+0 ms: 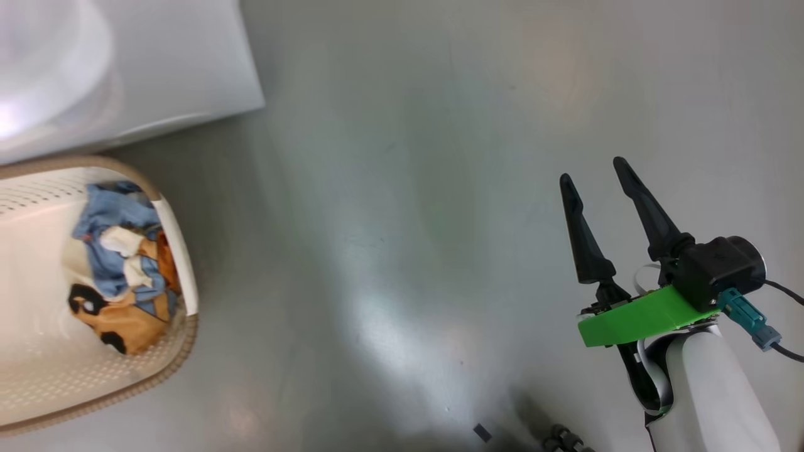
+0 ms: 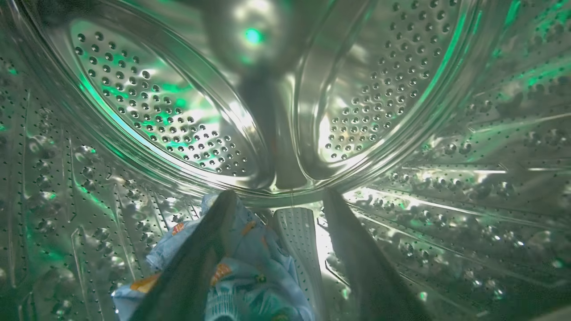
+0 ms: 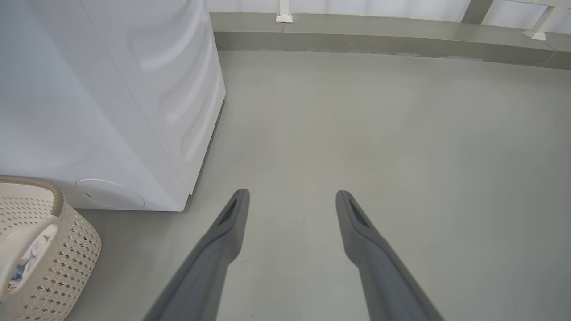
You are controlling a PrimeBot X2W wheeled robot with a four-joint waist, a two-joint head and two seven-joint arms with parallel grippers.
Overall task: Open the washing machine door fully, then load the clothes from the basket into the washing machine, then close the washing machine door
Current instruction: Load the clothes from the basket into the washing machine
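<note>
Here the left pincer (image 2: 279,194) stands released deep inside the drum (image 2: 156,111), so the blue garment (image 2: 250,267) lies well clear of the opening. The right pincer (image 1: 592,171) hangs spread and empty above the floor (image 1: 408,188), while more clothes (image 1: 119,263) wait in the basket (image 1: 182,251).

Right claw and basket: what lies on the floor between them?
Nothing; the head view shows bare grey floor between the right claw and the basket.
</note>
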